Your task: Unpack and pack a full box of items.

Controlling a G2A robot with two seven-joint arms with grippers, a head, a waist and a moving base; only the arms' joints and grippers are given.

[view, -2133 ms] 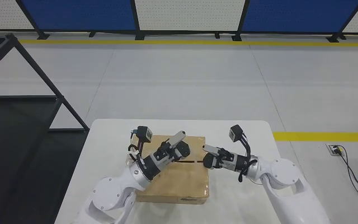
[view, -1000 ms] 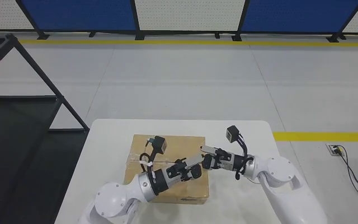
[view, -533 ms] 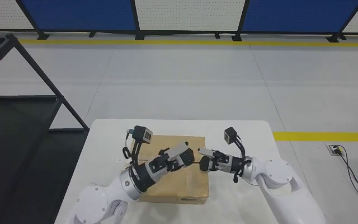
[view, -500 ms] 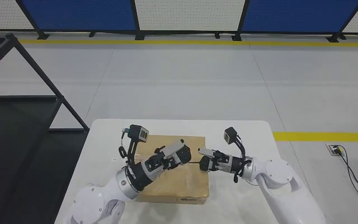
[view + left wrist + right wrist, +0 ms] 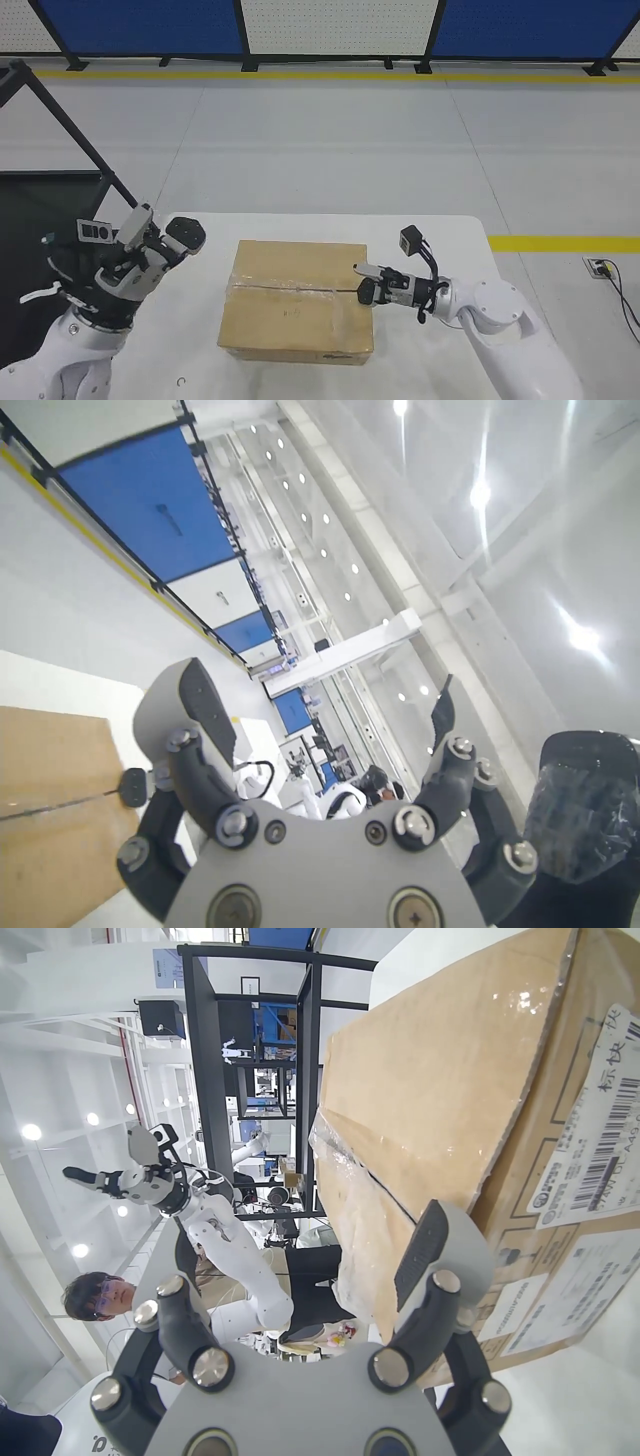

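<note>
A closed cardboard box [image 5: 298,300] sits mid-table, with crinkled clear tape [image 5: 350,1208] along its top seam and printed labels [image 5: 580,1168] on one side. My right gripper [image 5: 362,281] is at the box's right edge, level with the seam. It is open, and one finger [image 5: 425,1248] lies against the box's top corner with nothing gripped. My left gripper [image 5: 325,710] is held up in the air over the table's left edge, well clear of the box [image 5: 50,780]. It is open and empty, and it appears farther off in the right wrist view [image 5: 100,1173].
The white table [image 5: 420,240] has bare surface on all sides of the box. A black metal frame [image 5: 70,130] stands off the table's left side, close to the left arm.
The left arm has pulled back from over the box's top to the table's left edge and lifted. The right gripper has barely moved at the box's right edge.
</note>
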